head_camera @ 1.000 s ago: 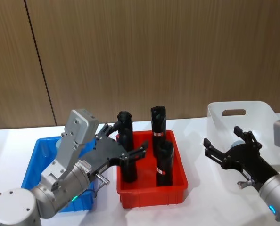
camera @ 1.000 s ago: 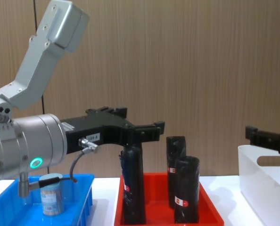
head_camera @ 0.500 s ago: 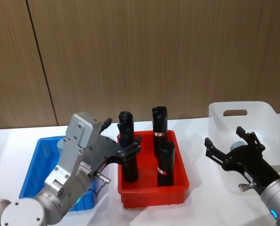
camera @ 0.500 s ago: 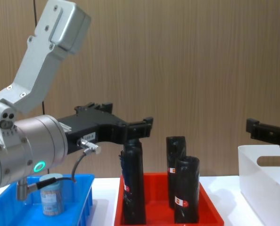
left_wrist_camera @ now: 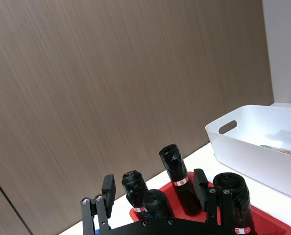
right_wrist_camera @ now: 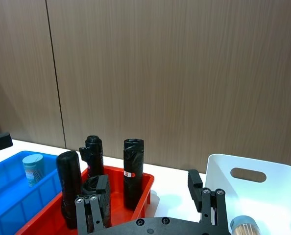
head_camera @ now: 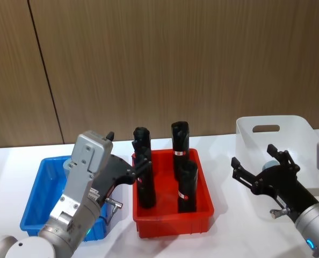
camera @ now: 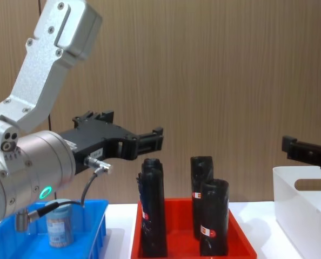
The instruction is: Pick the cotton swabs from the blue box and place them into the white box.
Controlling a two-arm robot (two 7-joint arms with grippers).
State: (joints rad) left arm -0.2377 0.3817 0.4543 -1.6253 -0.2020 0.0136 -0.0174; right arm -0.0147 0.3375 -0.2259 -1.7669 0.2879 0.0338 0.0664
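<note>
One cotton swabs container, a clear cylinder with a pale blue lid, stands upright in the blue box; the right wrist view shows the same container. My left gripper is open and empty, hovering above the seam between the blue box and the red tray, higher than the container. A second swab container sits in the white box. My right gripper is open and empty, in front of the white box's left side.
A red tray with four tall black rolls stands between the two boxes. The table is white, and a wooden wall runs close behind it. My left arm's grey body hangs over the blue box's near right part.
My left gripper has drawn back to the left, from over the red tray's front roll toward the blue box, still open. The right gripper has barely shifted.
</note>
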